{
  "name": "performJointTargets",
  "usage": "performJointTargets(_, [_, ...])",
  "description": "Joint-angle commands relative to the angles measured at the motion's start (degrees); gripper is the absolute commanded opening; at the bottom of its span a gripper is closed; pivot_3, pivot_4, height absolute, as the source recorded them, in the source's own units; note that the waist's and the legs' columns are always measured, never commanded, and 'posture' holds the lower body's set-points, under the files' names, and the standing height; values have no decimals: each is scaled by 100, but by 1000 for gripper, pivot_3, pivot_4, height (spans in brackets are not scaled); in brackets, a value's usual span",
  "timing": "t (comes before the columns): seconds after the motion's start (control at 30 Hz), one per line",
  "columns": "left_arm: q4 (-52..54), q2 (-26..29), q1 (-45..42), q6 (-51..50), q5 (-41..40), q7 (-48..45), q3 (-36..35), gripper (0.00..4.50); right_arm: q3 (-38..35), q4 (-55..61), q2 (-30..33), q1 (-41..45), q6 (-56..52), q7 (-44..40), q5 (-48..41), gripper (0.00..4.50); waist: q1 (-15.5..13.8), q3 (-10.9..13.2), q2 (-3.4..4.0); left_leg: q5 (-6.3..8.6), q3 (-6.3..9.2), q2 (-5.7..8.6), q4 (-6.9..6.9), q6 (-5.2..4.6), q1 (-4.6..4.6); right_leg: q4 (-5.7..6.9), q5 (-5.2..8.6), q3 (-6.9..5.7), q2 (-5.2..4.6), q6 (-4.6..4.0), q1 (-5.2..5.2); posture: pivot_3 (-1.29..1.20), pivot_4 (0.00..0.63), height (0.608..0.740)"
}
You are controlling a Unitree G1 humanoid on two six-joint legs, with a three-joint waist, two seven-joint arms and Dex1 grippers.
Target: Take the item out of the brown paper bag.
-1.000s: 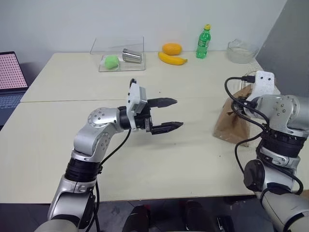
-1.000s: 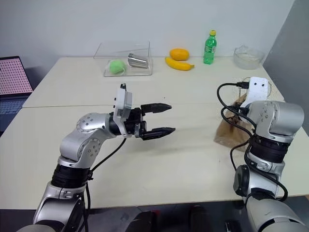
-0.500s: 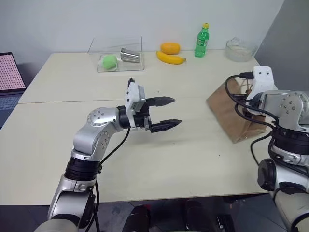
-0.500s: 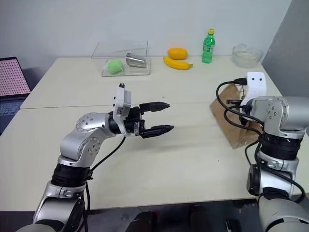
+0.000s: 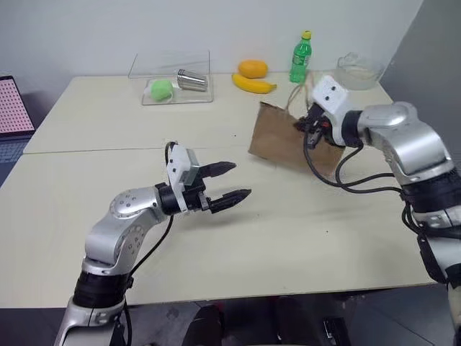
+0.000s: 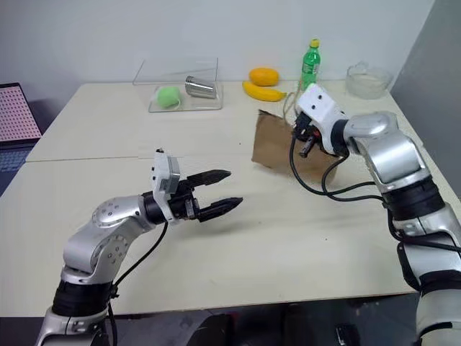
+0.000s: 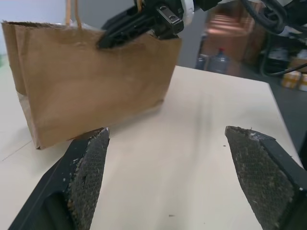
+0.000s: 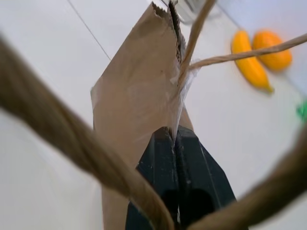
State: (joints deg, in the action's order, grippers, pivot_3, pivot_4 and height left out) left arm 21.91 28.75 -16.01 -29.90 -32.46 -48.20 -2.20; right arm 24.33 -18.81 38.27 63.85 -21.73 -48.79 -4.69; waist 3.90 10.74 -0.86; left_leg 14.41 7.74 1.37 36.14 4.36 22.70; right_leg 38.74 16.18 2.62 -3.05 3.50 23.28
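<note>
Right wrist view: my right gripper (image 8: 176, 143), now clamped on the brown paper bag (image 5: 284, 137) rim, has swung it mid-table toward my wide-open left gripper (image 5: 225, 182); ketchup unseen, presumably inside.

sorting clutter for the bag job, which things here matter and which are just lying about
Job: crinkled brown paper bag, pinched at its rim by the shut right gripper; open left gripper.

Lying about: green soda bottle, yellow banana, orange fruit, clear tray.

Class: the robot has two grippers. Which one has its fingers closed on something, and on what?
The right gripper: its fingers pinch the top edge of the paper bag. The left gripper hangs open with nothing between its fingers.
</note>
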Motion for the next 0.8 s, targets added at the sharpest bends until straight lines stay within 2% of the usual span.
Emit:
performJointTargets(0.03, [623,-98,392,5,-78,539,-302,4062,204,-1151,-414,612,1972,-285,694,24,1,1,-2,0,2,0,0,0,1,0,0,-2,0,0,0,0,150,740])
performJointTargets(0.17, [950,-254,967,189,131,1171,-550,4062,345,-2683,-1148,1273,3646,-211,1250,24,18,1,-3,-4,3,-3,2,8,-2,6,-2,-3,1,-4,1,0,150,740])
performJointTargets(0.33, [1199,-258,1457,407,353,1494,-621,4062,255,-3898,-1828,1764,4687,-131,1556,24,25,1,-3,-17,5,-2,1,30,-7,14,-5,-1,1,-8,2,0,150,740])
performJointTargets(0.47, [1232,-191,1500,500,370,1481,-579,4062,218,-4295,-1923,1894,4852,-340,1740,24,-32,1,-3,-15,6,1,2,27,-8,19,-8,-2,1,-13,1,0,150,740])
performJointTargets(0.6, [1179,-163,1392,574,352,1403,-432,4062,-8,-4413,-1728,1916,4644,-475,1725,24,-63,1,-2,-15,8,0,2,25,-11,23,-9,-4,3,-16,0,0,150,740])
performJointTargets(0.7, [1071,-120,1184,561,284,1174,-237,4062,-186,-4130,-1343,1769,4281,-681,1685,621,-75,1,-2,-15,9,1,1,25,-10,22,-9,-4,3,-16,0,0,150,740])
performJointTargets(0.8, [949,-65,947,547,226,915,-79,4062,-411,-3437,-1009,1456,3497,-931,1531,1647,-75,1,-2,-15,7,1,1,25,-8,21,-9,-3,3,-16,0,0,150,740])
